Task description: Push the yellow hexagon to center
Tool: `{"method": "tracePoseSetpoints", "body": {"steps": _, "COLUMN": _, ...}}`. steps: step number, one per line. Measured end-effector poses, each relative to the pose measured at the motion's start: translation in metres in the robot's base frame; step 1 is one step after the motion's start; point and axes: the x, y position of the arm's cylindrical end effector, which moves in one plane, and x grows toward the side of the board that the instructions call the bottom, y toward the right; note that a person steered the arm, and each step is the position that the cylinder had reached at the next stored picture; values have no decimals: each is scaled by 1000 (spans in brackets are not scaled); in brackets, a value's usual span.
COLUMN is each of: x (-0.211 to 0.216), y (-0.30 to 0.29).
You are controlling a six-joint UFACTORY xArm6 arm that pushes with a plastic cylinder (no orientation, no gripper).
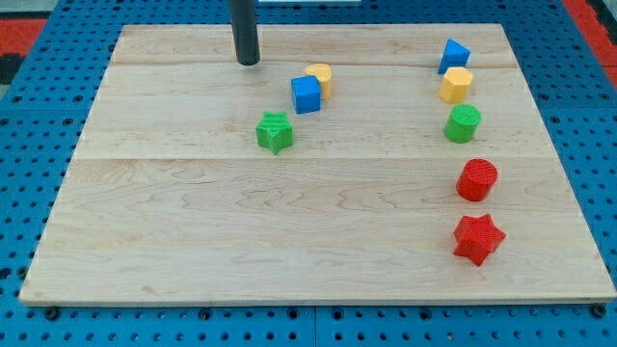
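The yellow hexagon (456, 85) sits near the view's right, between a blue triangle (454, 54) above it and a green cylinder (463, 123) below it. My tip (249, 62) rests on the wooden board (193, 231) near the view's top, left of centre, far to the left of the yellow hexagon. A blue cube (306, 93) lies right of and below the tip, touching another yellow block (320, 78) behind it. A green star (275, 131) lies below the tip.
A red cylinder (477, 179) and a red star (478, 239) stand in the right-hand column below the green cylinder. The board lies on a blue perforated table (29, 116).
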Motion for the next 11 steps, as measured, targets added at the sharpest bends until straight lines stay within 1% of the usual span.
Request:
{"method": "tracePoseSetpoints", "body": {"steps": 8, "x": -7, "y": -41}}
{"method": "tracePoseSetpoints", "body": {"steps": 9, "x": 21, "y": -37}}
{"method": "tracePoseSetpoints", "body": {"steps": 10, "x": 69, "y": 12}}
{"method": "tracePoseSetpoints", "body": {"steps": 11, "x": 76, "y": 73}}
